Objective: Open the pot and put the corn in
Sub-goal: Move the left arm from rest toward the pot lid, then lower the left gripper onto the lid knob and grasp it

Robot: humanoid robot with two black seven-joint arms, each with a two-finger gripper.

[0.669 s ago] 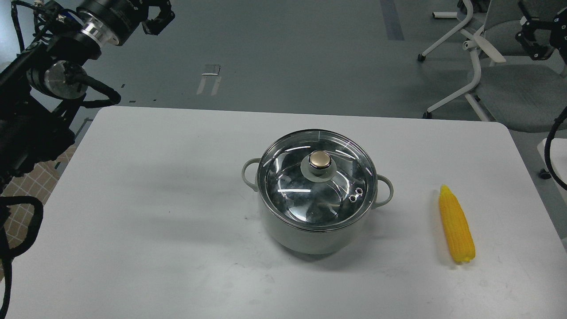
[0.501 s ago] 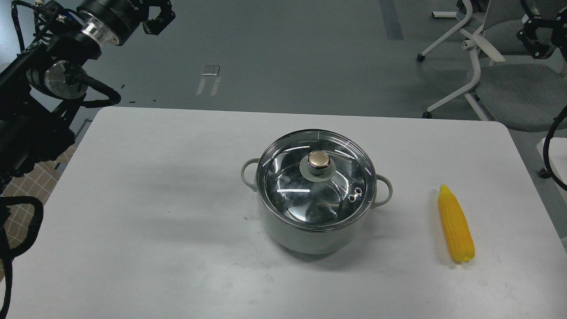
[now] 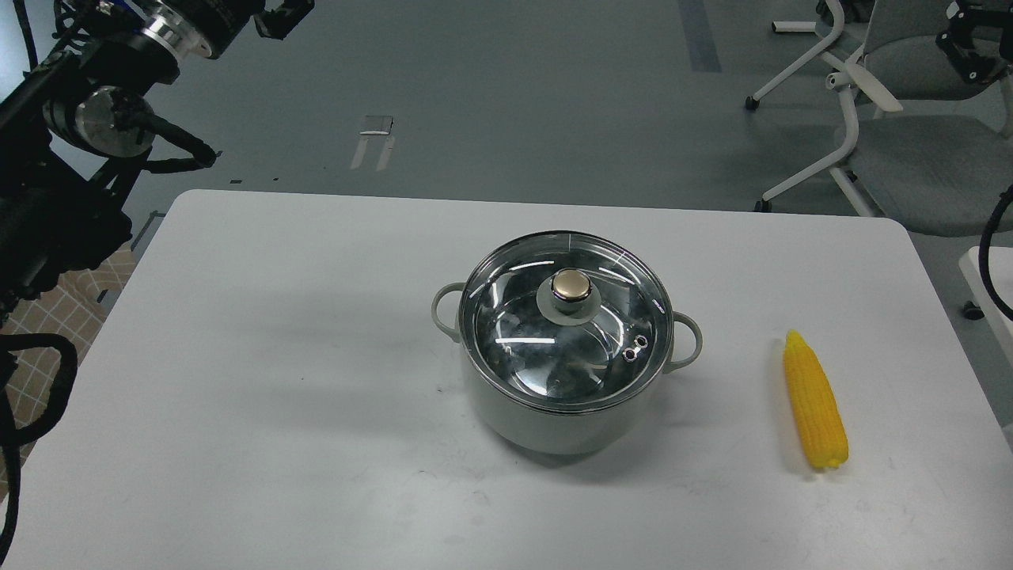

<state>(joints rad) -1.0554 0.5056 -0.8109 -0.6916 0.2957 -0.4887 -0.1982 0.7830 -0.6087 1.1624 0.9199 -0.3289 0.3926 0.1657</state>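
Note:
The pale grey-green pot (image 3: 566, 423) stands in the middle of the white table (image 3: 277, 356). The round glass lid (image 3: 546, 360) with a gold knob (image 3: 569, 286) sits on it, closing it. The yellow corn (image 3: 815, 408) lies flat on the table to the right of the pot, pointed end away from me. My left gripper (image 3: 285, 16) is high at the top left, far from the pot and partly cut off by the view's edge. My right gripper (image 3: 969, 47) is small and dark at the top right, beyond the table. Neither holds anything that I can see.
White office chairs (image 3: 855, 103) stand on the grey floor behind the table's far right corner. My left arm's thick links (image 3: 71, 198) hang over the table's left edge. A cable (image 3: 989, 261) loops at the right edge.

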